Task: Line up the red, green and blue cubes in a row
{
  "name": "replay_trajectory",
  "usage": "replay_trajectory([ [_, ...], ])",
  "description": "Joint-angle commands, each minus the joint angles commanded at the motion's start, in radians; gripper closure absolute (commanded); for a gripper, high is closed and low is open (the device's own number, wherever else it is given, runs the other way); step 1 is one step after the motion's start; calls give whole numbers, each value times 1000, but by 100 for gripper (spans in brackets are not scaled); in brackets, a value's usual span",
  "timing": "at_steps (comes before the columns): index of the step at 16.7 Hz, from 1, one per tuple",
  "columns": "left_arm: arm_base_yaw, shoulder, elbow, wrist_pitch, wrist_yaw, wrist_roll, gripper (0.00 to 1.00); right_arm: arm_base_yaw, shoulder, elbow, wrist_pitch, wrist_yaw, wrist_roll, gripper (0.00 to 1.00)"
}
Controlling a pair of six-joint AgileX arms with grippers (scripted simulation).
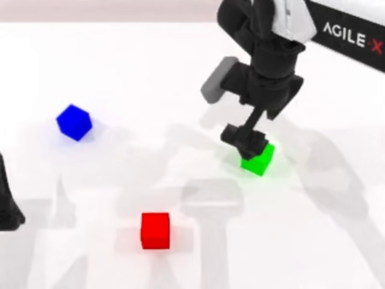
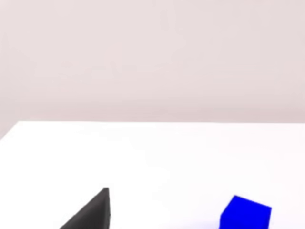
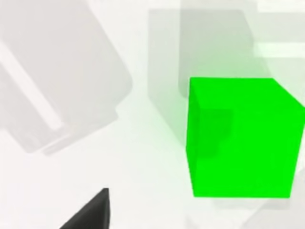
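Note:
The green cube [image 1: 260, 159] lies right of the table's middle. My right gripper [image 1: 243, 139] hangs just above its far-left corner and holds nothing. In the right wrist view the green cube [image 3: 240, 138] fills the space ahead, and one dark fingertip [image 3: 95, 213] stands wide of the centre, so the gripper is open. The red cube [image 1: 155, 230] rests near the front middle. The blue cube [image 1: 74, 122] sits at the far left, and the left wrist view also shows the blue cube [image 2: 245, 213]. My left arm [image 1: 7, 208] is parked at the left edge, one fingertip [image 2: 95, 213] showing.
The white table [image 1: 120, 72] carries only the three cubes, each well apart from the others. The right arm's body [image 1: 264, 54] reaches in from the top right and casts grey shadows across the middle.

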Motion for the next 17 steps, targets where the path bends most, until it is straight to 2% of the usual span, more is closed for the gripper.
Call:
replay_trajectory([
  [5, 0, 0, 0, 0, 0, 0, 0, 4, 7, -10, 15, 0, 2, 0],
  [13, 0, 0, 0, 0, 0, 0, 0, 2, 74, -204, 280, 1, 3, 0],
  [17, 0, 0, 0, 0, 0, 0, 0, 2, 81, -225, 306, 1, 3, 0],
])
